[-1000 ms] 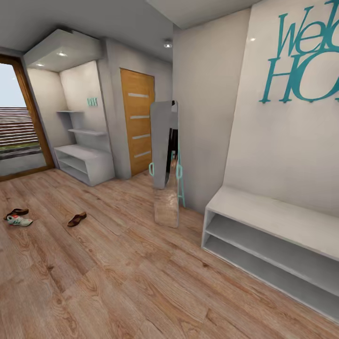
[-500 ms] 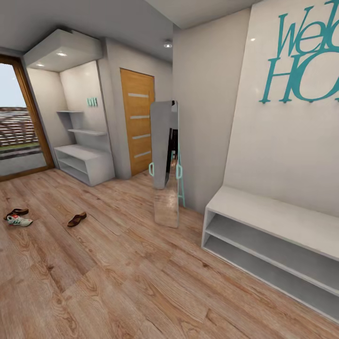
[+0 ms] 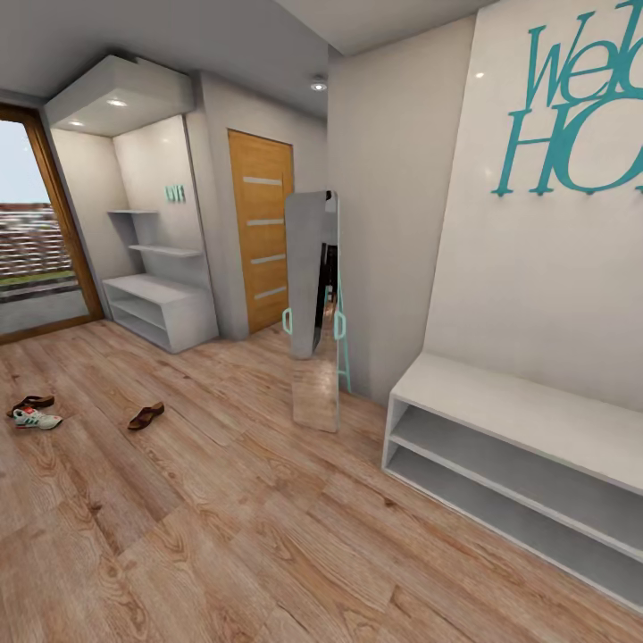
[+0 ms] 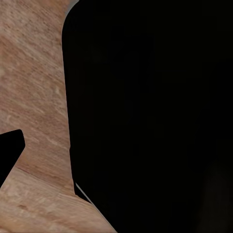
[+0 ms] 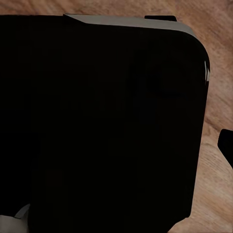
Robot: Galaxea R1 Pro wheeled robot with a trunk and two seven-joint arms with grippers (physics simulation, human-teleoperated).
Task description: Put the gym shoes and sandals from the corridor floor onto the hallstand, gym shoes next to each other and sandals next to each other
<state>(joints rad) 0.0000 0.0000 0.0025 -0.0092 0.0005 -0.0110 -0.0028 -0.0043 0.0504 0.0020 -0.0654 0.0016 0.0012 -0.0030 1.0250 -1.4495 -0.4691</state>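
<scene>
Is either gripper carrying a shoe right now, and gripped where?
No, though both wrist views are mostly dark. One gym shoe and both sandals lie on the corridor floor.

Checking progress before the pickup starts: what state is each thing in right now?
Sneaker: on the floor, right beside one sandal.
Sandal by the sneaker: on the floor.
Other sandal: on the floor, apart from them.
Shoe rack: far wall, visible shelves bare.
White bench: under the teal lettering, both shelves bare.
Wooden door: shut.
Mirror: upright, leaning slightly.
</scene>
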